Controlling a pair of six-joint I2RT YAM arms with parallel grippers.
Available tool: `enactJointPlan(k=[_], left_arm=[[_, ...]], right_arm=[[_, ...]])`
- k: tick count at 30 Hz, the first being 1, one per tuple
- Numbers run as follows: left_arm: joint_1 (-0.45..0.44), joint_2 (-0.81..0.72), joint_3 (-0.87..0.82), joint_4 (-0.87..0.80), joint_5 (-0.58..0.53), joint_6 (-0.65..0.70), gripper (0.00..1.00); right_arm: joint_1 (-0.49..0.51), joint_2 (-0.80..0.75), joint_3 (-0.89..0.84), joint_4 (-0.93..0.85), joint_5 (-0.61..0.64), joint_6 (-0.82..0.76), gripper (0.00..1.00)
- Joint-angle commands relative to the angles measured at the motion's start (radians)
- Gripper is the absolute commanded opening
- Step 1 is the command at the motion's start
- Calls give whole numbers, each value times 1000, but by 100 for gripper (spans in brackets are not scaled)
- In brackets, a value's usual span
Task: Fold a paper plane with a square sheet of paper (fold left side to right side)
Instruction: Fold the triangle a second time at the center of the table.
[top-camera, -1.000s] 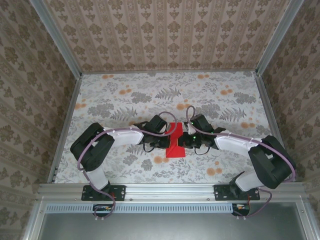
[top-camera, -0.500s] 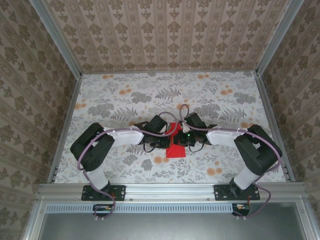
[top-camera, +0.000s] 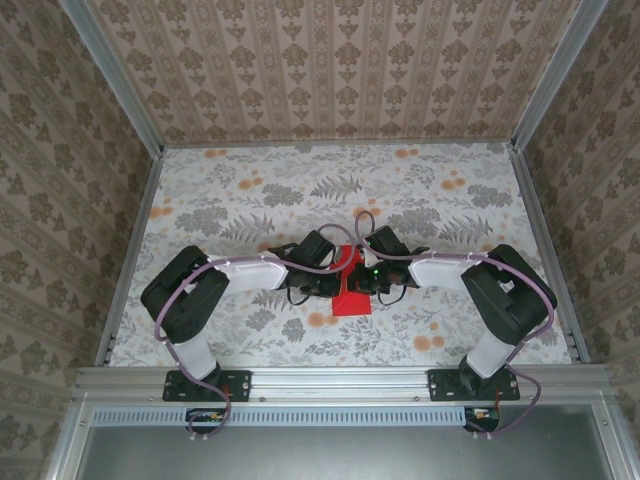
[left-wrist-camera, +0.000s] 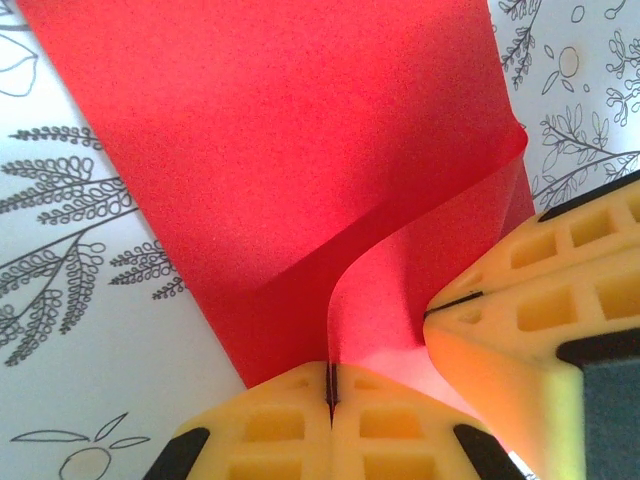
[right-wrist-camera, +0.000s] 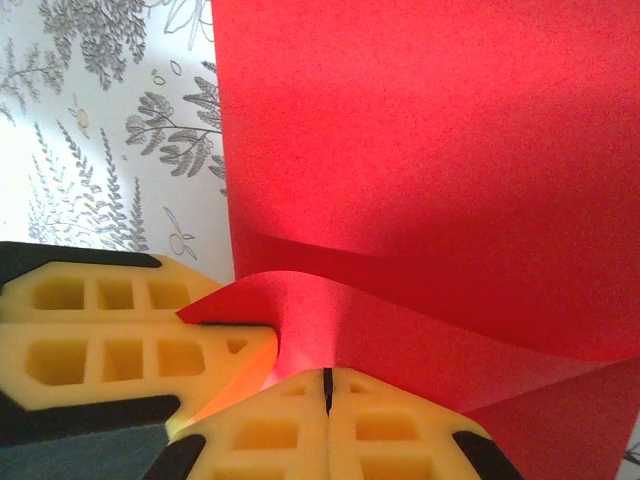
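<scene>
The red square sheet of paper (top-camera: 351, 300) lies mid-table, partly lifted between both grippers. My left gripper (top-camera: 333, 280) is shut on a raised, curling edge of the sheet (left-wrist-camera: 280, 150), pinched at its closed yellow fingertips (left-wrist-camera: 330, 385). My right gripper (top-camera: 370, 279) is shut on the same raised flap of the sheet (right-wrist-camera: 430, 150), right beside the left one. The right gripper's yellow fingers (left-wrist-camera: 540, 300) crowd the right side of the left wrist view. The left gripper's fingers (right-wrist-camera: 110, 335) sit at the left of the right wrist view. The rest of the sheet lies flat on the cloth.
A floral tablecloth (top-camera: 250, 200) covers the table, with orange flower blotches near the sheet (top-camera: 318, 320). Aluminium rails (top-camera: 130, 250) and patterned walls close in the left, right and far sides. Open cloth stretches behind and to both sides of the grippers.
The right arm has swung inward and its gripper has moved left with the paper edge, closing on the left gripper. The left arm has barely moved.
</scene>
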Motion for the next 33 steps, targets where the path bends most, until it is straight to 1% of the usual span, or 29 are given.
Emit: enactJointPlan(k=[1, 9, 11, 16, 18, 20, 23, 28, 33], left_arm=[[-13, 17, 4, -79, -17, 5, 0], [-20, -18, -6, -63, -11, -7, 0], [-17, -48, -13, -56, -15, -16, 3], [-6, -142, -25, -67, -32, -21, 16], [-1, -172, -31, -71, -30, -24, 19], [0, -195, -44, -69, -18, -30, 20], [2, -210, -68, -38, 33, -45, 19], [5, -181, -108, 83, 162, -97, 15], [3, -113, -114, 139, 220, -123, 14]], right_arm=[[6, 25, 19, -64, 32, -30, 7], [6, 48, 23, -108, 47, -45, 6], [5, 50, 22, -114, 47, -48, 6], [5, 50, 23, -124, 49, -57, 6], [6, 52, 25, -123, 48, -59, 6], [6, 51, 26, -124, 45, -61, 6], [5, 47, 27, -128, 48, -65, 6], [6, 46, 28, -133, 48, -67, 6], [5, 44, 31, -141, 49, -71, 6]])
